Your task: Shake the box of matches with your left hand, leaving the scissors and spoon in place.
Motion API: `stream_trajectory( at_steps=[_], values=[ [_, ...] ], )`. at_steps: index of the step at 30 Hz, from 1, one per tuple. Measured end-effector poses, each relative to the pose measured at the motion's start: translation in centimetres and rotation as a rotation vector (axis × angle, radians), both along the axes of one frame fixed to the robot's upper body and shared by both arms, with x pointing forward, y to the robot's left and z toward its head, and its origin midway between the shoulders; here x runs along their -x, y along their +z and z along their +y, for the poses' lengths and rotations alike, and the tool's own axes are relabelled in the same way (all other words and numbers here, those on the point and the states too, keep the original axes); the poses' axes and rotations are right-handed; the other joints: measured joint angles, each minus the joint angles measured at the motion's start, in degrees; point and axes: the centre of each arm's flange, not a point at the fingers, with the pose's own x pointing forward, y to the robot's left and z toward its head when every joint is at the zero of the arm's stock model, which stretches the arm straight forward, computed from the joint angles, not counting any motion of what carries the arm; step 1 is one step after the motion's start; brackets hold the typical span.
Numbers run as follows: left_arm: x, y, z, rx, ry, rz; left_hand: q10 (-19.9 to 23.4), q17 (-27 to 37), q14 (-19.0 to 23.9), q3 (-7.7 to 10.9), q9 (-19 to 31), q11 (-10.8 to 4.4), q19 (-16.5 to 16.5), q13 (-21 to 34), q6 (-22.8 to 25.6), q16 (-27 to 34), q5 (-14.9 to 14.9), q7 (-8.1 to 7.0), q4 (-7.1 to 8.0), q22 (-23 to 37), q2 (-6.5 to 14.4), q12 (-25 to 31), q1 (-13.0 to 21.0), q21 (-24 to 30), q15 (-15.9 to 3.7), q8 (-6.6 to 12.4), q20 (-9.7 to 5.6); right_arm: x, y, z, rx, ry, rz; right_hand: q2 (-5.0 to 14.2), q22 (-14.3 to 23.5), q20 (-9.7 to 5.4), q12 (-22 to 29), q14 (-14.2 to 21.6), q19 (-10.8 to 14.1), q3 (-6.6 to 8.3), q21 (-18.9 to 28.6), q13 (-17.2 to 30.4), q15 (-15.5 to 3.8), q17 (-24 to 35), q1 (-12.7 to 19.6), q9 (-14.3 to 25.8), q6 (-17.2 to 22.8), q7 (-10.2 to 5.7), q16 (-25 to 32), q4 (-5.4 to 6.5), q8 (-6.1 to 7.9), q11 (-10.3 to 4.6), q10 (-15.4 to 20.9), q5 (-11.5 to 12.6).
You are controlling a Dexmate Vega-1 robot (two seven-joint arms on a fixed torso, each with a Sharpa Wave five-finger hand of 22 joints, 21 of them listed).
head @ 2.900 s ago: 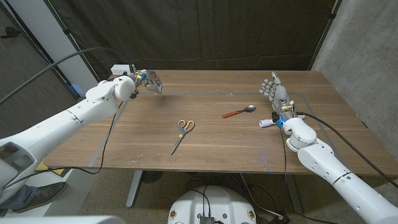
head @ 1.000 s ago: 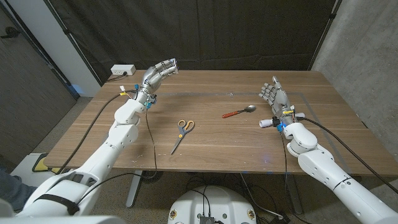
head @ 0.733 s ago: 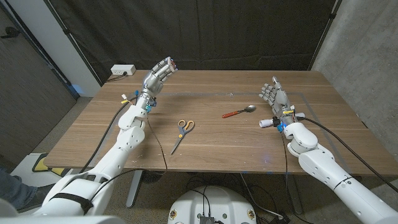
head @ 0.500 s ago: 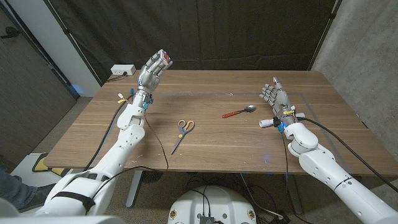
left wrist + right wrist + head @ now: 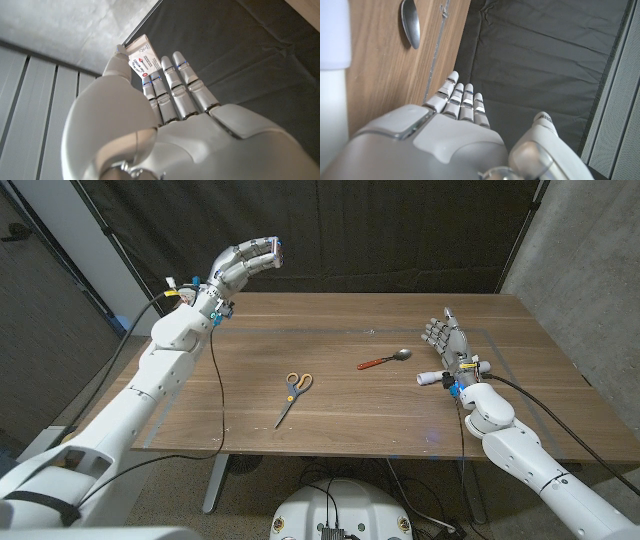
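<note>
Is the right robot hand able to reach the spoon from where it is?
Probably yes. The right robot hand is open beside the spoon, with only bare table between them.

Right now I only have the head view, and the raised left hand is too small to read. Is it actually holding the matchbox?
Observer: Yes. The left wrist view shows the left hand pinching a small white cardboard matchbox with red print between thumb and fingers.
Operator: How much of the box sticks out?
Observer: Its far end stands clear of the fingertips; the rest is hidden behind them.
Operator: And the right hand?
Observer: The right wrist view shows the right hand with straight fingers holding nothing, and the bowl of the metal spoon lying apart from it.
</note>
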Motion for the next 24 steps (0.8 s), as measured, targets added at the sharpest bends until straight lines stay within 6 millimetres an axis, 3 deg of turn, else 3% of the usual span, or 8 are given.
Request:
stream_trajectory(
  at_steps=[4,5,9,12,18,24],
  values=[
    [1.7,2.1,-4.1,-0.129,0.062,-0.038,-0.30,0.00,-0.73,-0.30,0.00,-0.29,-0.62,-0.09,0.13,-0.20,-0.11,-0.13,0.30,0.00,-0.67,0.00,-1.37,-0.44,0.11,-0.37,0.00,0.1,-0.1,0.0,-0.004,0.002,-0.002,0.00,0.00,0.00,0.00,0.00,0.00,0.00,0.00,0.00,0.00,0.00,0.00,0.00,0.00,0.00,0.00,0.00,0.00,0.00,0.00,0.00],
    [2.2,2.3,-5.9,-0.186,0.094,-0.045,-0.30,0.00,-0.73,-0.30,0.00,-0.29,-0.61,-0.14,0.23,-0.20,-0.14,-0.24,0.31,0.00,-0.64,0.00,-1.41,-0.44,0.11,-0.41,0.00,0.1,-0.2,0.0,-0.005,0.003,-0.002,0.00,0.00,0.00,0.00,0.00,0.00,0.00,0.00,0.00,0.00,0.00,0.00,0.00,0.00,0.00,0.00,0.00,0.00,0.00,0.00,0.00],
    [2.2,1.4,-9.6,-0.344,0.215,-0.043,-0.42,0.00,-0.72,-0.35,0.00,-0.41,-0.61,-0.17,0.43,-0.20,-0.15,-0.43,0.58,0.00,-0.80,0.00,-1.56,-0.44,0.11,-0.42,0.00,0.1,-0.4,-0.1,-0.007,0.006,0.001,0.00,0.00,0.00,0.00,0.00,0.00,0.00,0.00,0.00,0.00,0.00,0.00,0.00,0.00,0.00,0.00,0.00,0.00,0.00,0.00,0.00],
    [1.5,-0.1,-11.3,-0.459,0.335,-0.029,-0.30,0.00,-0.72,-0.06,-0.04,-0.52,-0.61,-0.35,0.85,-0.20,-0.16,-0.85,1.17,0.00,-0.81,0.00,-1.57,-0.44,0.11,-0.62,0.00,0.1,-0.5,-0.1,-0.008,0.010,0.002,0.00,0.00,0.00,0.00,0.00,0.00,0.00,0.00,0.00,0.00,0.00,0.00,0.00,0.00,0.00,0.00,0.00,0.00,0.00,0.00,0.00],
    [0.8,-1.7,-12.5,-0.594,0.512,-0.059,0.30,0.00,-0.72,-0.05,-0.18,-1.13,-0.61,-0.38,1.55,-0.20,-0.20,-1.56,1.17,0.00,-1.43,0.00,-2.15,-0.44,0.11,-0.64,0.00,0.0,-0.6,-0.1,-0.007,0.014,0.004,0.00,0.00,0.00,0.00,0.00,0.00,0.00,0.00,0.00,0.00,0.00,0.00,0.00,0.00,0.00,0.00,0.00,0.00,0.00,0.00,0.00],
    [1.0,-1.4,-12.0,-0.640,0.689,-0.169,0.32,0.00,-0.35,-0.05,-0.32,-1.13,-0.60,-0.38,1.56,0.05,-0.35,-1.56,1.17,0.00,-1.45,0.00,-2.13,-0.44,0.20,-0.38,0.00,0.0,-0.6,0.0,-0.006,0.018,0.005,0.00,0.00,0.00,0.00,0.00,-0.01,0.00,-0.35,0.00,0.00,0.00,0.00,0.00,0.00,0.00,0.00,0.00,0.00,0.00,0.00,0.00]
  ],
)
